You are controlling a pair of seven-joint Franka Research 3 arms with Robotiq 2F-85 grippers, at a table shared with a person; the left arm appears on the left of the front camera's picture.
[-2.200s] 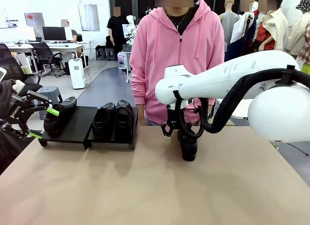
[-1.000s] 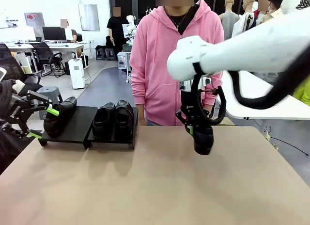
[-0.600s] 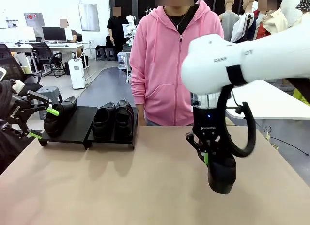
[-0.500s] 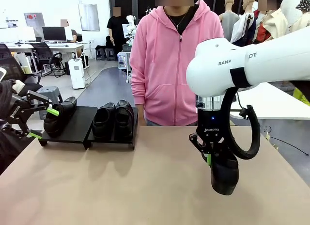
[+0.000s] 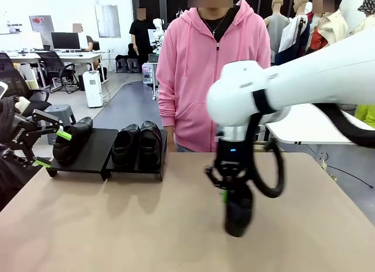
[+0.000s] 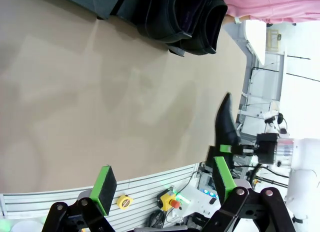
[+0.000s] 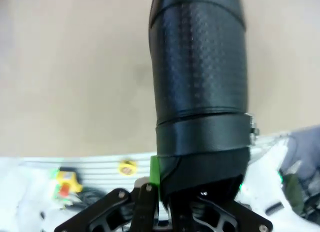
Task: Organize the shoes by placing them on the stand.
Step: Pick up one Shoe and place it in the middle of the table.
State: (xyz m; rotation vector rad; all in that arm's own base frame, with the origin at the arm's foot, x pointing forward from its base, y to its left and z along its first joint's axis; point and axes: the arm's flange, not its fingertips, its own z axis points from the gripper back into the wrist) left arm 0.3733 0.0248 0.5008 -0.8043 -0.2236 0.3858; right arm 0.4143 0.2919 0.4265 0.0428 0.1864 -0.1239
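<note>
My right gripper (image 5: 230, 194) is shut on a black shoe (image 5: 237, 212), which hangs roughly level just above the table's middle. In the right wrist view this shoe (image 7: 200, 82) stretches away from the closed fingers (image 7: 155, 171). The stand (image 5: 94, 153) is two low black platforms at the far left. One shoe (image 5: 73, 140) lies on the left platform and a pair (image 5: 139, 144) sits on the right one. My left gripper (image 5: 51, 149) hovers open beside the left platform, holding nothing. From the left wrist, the open gripper (image 6: 165, 179) looks across the table at the pair (image 6: 185, 17) and the hanging shoe (image 6: 225, 123).
A person in a pink hoodie (image 5: 211, 72) stands at the far edge of the brown table (image 5: 117, 225), just to the right of the stand. The left platform has free space beside its single shoe.
The right arm has carried the shoe toward the near side of the table and then leftward. The left arm and the shoes on the stand have not moved.
</note>
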